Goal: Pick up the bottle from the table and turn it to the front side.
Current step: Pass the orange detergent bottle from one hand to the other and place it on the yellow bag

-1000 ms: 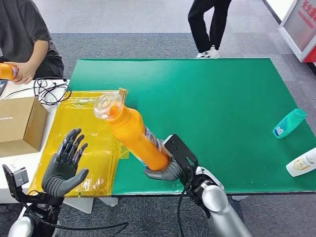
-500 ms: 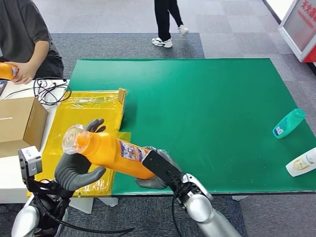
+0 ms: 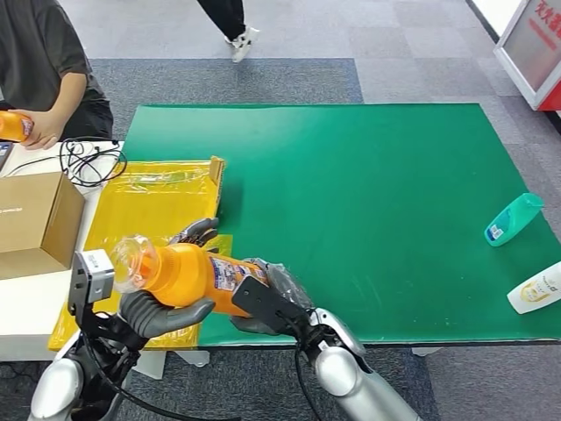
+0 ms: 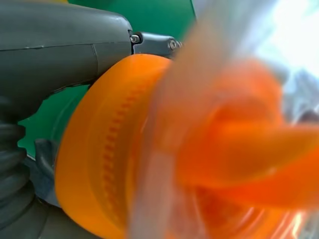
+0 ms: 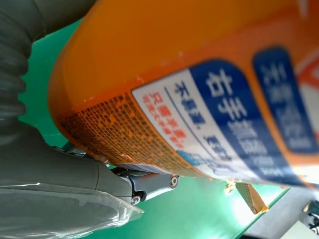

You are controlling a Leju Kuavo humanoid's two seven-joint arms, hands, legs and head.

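Right robot hand (image 3: 274,298) is gripping the base of the orange plastic bottle (image 3: 192,272) with clear cap; left robot hand (image 3: 162,303) is gripping its neck, bottle lying sideways above the green table's (image 3: 397,193) near edge.

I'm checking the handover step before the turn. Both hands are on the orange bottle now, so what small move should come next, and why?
Probably let the right hand ease off. The left hand already wraps the orange bottle near its neck, the bottle lies level above the edge of the green table, and the right hand grips its base, so freeing it lets the left hand roll the label forward.
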